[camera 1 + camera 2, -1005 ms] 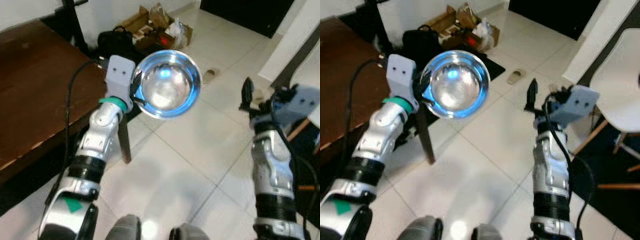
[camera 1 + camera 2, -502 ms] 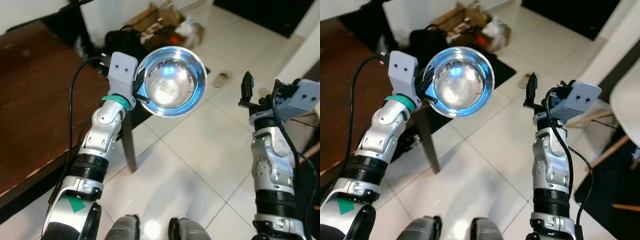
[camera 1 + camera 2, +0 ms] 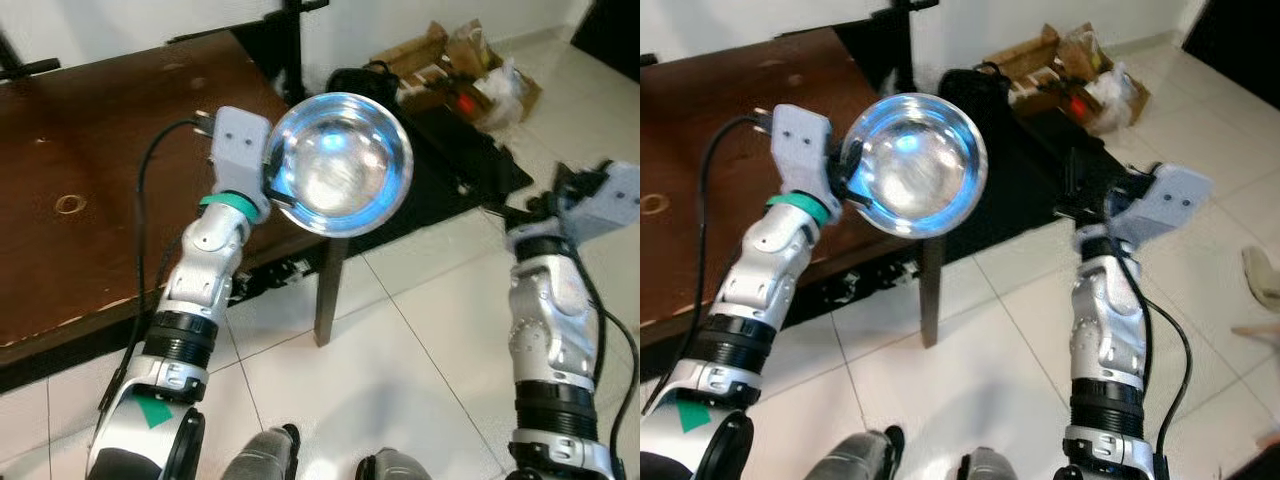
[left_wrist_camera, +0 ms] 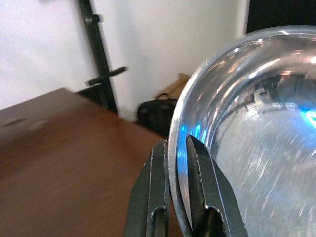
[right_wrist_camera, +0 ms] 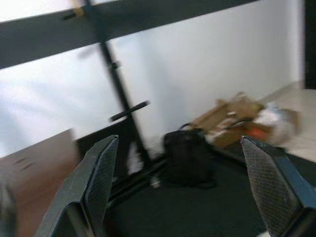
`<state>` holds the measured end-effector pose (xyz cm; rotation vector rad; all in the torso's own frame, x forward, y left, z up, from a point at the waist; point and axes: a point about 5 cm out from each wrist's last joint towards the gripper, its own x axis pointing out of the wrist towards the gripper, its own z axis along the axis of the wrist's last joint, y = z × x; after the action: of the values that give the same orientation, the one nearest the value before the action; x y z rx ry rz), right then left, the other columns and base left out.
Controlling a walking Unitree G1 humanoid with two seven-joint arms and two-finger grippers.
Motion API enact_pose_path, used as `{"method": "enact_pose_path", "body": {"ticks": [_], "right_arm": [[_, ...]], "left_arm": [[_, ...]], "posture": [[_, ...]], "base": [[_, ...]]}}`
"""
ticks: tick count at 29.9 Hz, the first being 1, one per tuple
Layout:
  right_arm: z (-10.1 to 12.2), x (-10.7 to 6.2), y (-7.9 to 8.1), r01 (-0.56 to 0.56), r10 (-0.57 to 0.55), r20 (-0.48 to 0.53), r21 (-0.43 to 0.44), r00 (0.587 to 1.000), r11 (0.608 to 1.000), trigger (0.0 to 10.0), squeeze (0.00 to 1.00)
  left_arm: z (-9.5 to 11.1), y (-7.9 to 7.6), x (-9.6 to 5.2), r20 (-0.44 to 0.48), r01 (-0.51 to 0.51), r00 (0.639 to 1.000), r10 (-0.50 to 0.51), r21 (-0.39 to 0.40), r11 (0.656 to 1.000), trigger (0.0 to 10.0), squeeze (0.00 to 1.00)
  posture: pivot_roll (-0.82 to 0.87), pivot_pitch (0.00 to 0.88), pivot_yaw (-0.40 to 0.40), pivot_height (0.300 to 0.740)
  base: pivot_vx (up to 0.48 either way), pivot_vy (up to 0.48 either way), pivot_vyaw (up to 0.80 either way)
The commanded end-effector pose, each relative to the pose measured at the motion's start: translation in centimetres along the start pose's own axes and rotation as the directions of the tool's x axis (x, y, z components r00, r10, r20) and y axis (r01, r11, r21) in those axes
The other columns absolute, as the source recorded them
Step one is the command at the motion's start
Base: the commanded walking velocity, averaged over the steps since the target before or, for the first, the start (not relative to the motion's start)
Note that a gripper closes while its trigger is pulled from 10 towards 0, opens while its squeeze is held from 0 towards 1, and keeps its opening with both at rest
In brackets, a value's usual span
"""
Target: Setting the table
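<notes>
Turning has brought the table (image 3: 80, 190) before me; left jaws (image 4: 174, 163) clamp the bowl (image 3: 338, 165), right jaws (image 5: 182, 182) apart, placing seems next.

Head stereo pair looking down at table (image 3: 70, 180) and floor, wrist cameras facing the wall

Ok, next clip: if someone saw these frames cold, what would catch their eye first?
The shiny steel bowl, held up by its rim in the left gripper at the corner of the dark brown wooden table, glinting blue. Next, the right gripper, wide open and holding nothing, raised over the white tiled floor. Behind them, a black bag and cardboard boxes sit against the wall.
</notes>
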<state>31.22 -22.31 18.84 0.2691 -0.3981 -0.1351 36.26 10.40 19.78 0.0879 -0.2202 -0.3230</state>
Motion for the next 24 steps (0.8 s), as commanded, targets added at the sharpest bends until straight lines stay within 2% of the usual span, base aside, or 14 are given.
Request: {"method": "enact_pose_path", "body": {"ticks": [1,24], "right_arm": [[-0.21,-0.17,-0.17,0.009,-0.009,-0.012,0.014,1.000,1.000,10.0,0.00],[-0.11,-0.32,-0.78,0.049,-0.049,-0.007,0.022,0.999,0.999,10.0,0.00]], "left_arm": [[0.03,0.11,-0.10,0.004,-0.006,1.000,0.006,-0.008,1.000,10.0,0.00],[-0.21,0.39,0.11,-0.018,-0.025,1.000,0.025,0.010,1.000,10.0,0.00]], "posture": [[0.08,0.010,0.054,0.740],[0.08,0.015,0.061,0.740]], "base": [[0.000,0.000,0.80],[0.000,0.000,0.80]]}}
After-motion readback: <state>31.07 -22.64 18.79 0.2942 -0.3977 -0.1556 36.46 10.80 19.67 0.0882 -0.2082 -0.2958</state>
